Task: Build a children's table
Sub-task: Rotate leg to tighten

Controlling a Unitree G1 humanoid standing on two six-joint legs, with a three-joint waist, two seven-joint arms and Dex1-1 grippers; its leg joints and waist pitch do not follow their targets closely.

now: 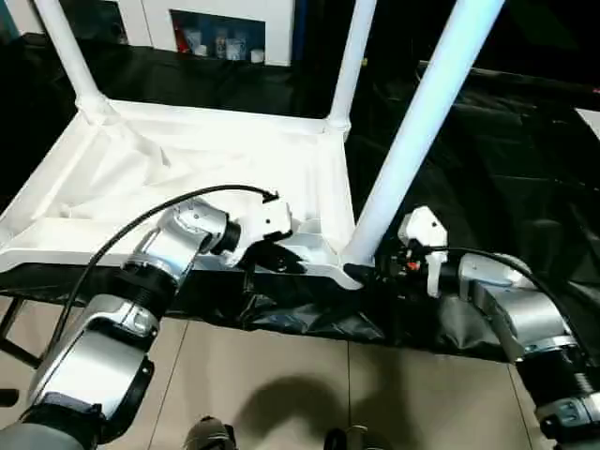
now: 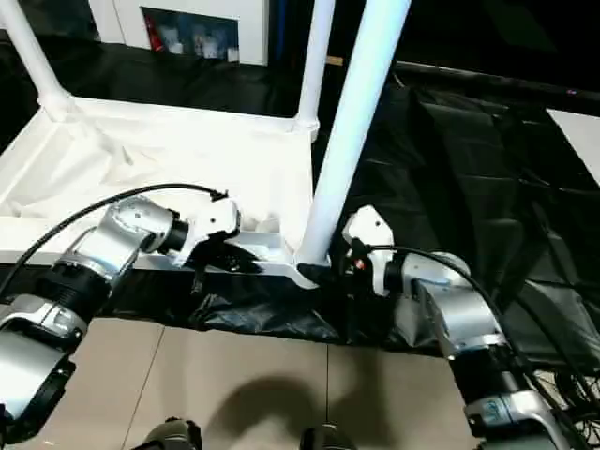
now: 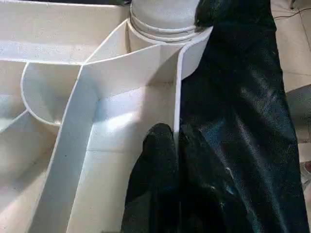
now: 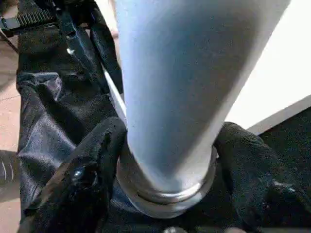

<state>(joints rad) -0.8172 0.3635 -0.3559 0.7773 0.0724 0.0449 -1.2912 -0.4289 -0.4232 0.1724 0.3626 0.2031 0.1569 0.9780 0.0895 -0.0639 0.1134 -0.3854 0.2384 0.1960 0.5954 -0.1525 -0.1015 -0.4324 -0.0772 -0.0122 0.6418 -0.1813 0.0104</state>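
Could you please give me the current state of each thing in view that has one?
Tabletop: upside down on the black sheet, ribbed underside up.
Near right leg: standing in its corner socket, gripped at the base.
Far left leg: standing in its socket.
Far right leg: standing in its socket.
Left gripper: jaws closed on the tabletop's near rim.
Right gripper: jaws closed around the near right leg's base.

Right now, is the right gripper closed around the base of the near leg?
Yes: the right gripper has a black finger on each side of the leg, just above its socket.
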